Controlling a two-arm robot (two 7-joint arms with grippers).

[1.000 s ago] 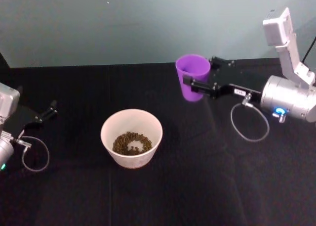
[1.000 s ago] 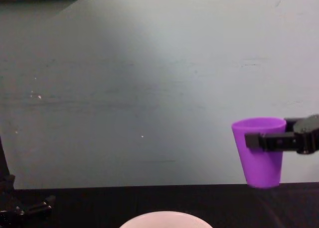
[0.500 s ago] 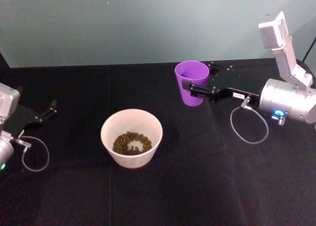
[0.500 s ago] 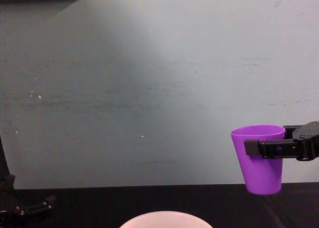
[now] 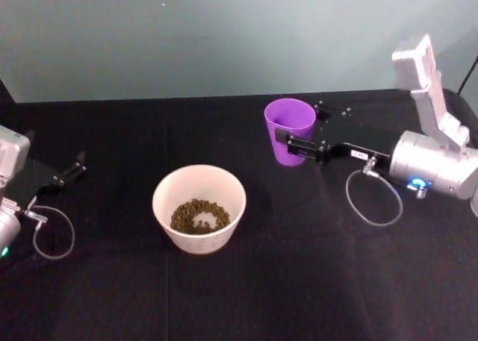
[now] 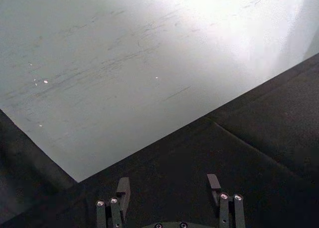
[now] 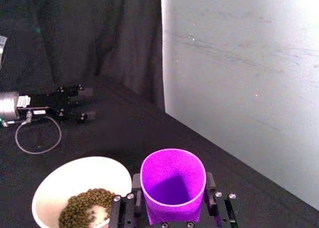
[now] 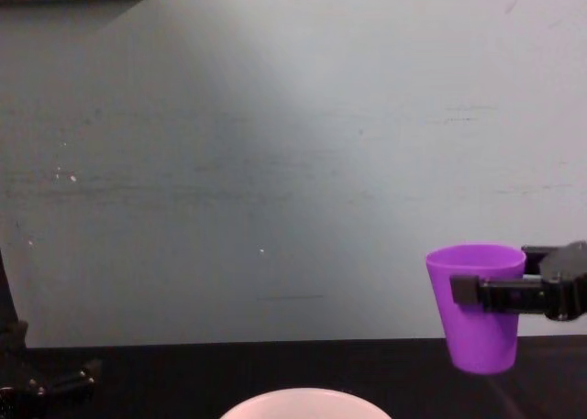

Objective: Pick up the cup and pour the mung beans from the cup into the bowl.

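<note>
- One bowl (image 5: 199, 207) sits nearest me on the black desk (image 5: 299, 281), upright, with the mung beans (image 5: 199, 215) heaped in its bottom; in the right wrist view they lie as a dark green pile against the bowl's white inner side.
- Two claws are mine. My left claw (image 5: 69, 171) hovers low over the desk at my far left, well apart from the bowl, its fingers spread with nothing between them.
- My right claw (image 5: 293, 143) is clamped on the cup (image 5: 290, 130), one finger on each side just below the rim. I hold the cup upright, beyond the bowl and off to my right, apart from it.
- From the chest view the cup's base hangs just above the line of the bowl's rim, so I judge it is not set down yet.
- The right wrist view looks straight into the cup and shows bare purple inside, so I judge the pour is finished and the step in hand is putting the cup back.
- To do it well I keep the cup level, lower straight until the base rests flat, then part my fingers evenly so neither one drags the light plastic over.
- Farthest off is the pale wall (image 8: 293, 162).
</note>
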